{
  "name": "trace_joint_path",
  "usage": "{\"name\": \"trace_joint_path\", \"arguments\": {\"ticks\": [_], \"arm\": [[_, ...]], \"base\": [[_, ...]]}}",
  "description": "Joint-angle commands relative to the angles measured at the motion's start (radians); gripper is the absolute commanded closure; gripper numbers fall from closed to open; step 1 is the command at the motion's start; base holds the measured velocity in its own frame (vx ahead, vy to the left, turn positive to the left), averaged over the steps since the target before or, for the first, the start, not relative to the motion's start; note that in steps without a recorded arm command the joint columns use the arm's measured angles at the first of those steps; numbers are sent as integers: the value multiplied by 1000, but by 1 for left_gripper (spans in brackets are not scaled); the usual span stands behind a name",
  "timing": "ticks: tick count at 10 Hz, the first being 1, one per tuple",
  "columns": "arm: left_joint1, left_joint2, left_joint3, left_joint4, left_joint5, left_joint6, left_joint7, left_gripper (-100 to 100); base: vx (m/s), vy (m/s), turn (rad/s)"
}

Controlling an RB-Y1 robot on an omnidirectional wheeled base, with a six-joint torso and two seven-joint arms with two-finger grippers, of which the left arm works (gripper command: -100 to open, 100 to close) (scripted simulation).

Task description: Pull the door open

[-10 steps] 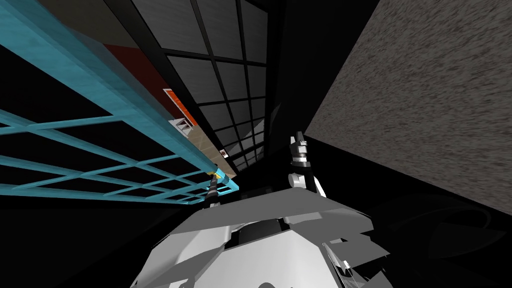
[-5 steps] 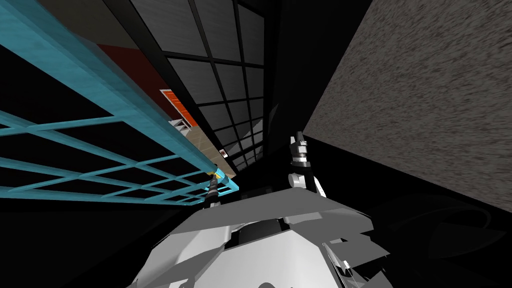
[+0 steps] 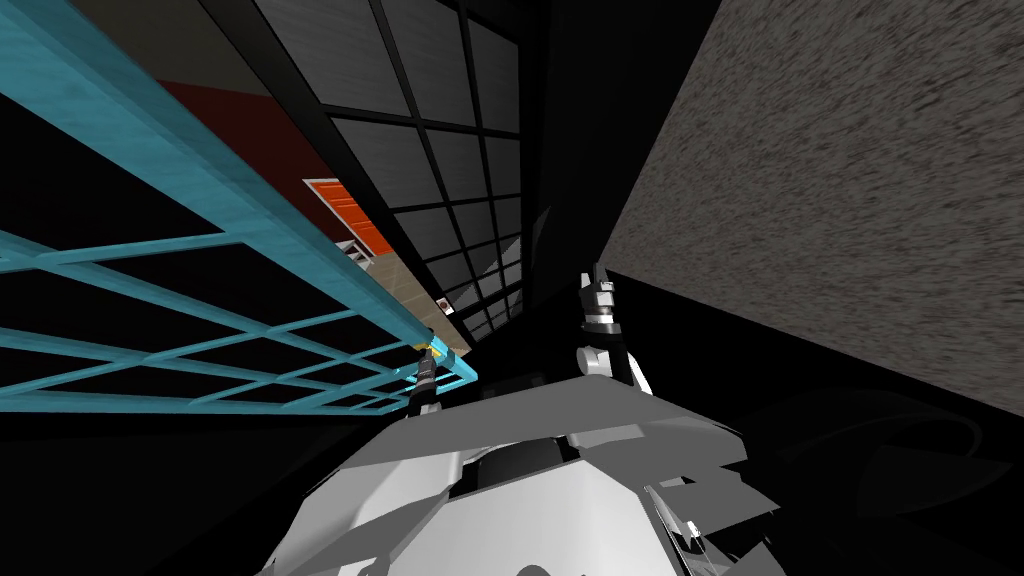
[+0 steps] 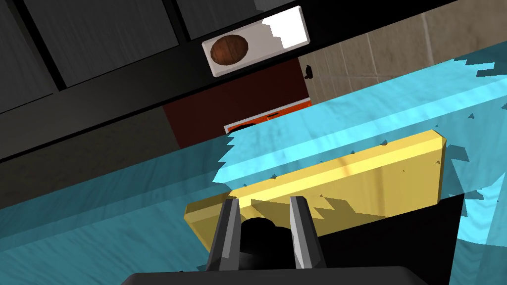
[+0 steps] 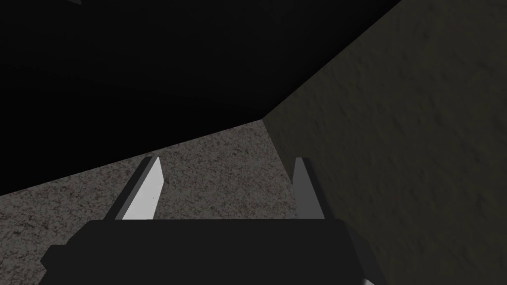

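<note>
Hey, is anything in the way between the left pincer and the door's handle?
Nothing visible. The left pincer is shut on the black knob, on the yellow plate of the teal door.

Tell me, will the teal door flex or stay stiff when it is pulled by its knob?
The door probably stays stiff: it looks thick and cross-braced. The black knob looks small and rounded, so the left gripper, shut on it, may slip.

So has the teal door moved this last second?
Yes: the teal door has swung slightly away from the black gridded wall; the gap now shows more of the orange panel.
</note>
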Motion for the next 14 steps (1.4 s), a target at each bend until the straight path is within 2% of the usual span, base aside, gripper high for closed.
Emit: {"name": "trace_joint_path", "arguments": {"ticks": [1,2,3,5,6,7,11,12,14], "arm": [[5,19,21,6,17,5,36,100],[5,19,21,6,17,5,36,100],[3,19,18,6,24,5,77,100],[3,19,18,6,24,5,77,100],[3,19,18,23,24,5,77,100],[3,19,18,6,24,5,77,100],[3,19,18,0,24,5,77,100],[1,20,14,5,32,5,119,100],[-1,20,10,5,40,5,161,100]], "base": [[-62,22,-59],[-17,7,13],[-13,2,-69],[-29,17,-33],[-5,12,-29],[1,-1,44],[-1,-4,4],[-41,35,-91],[-63,30,-110]]}}
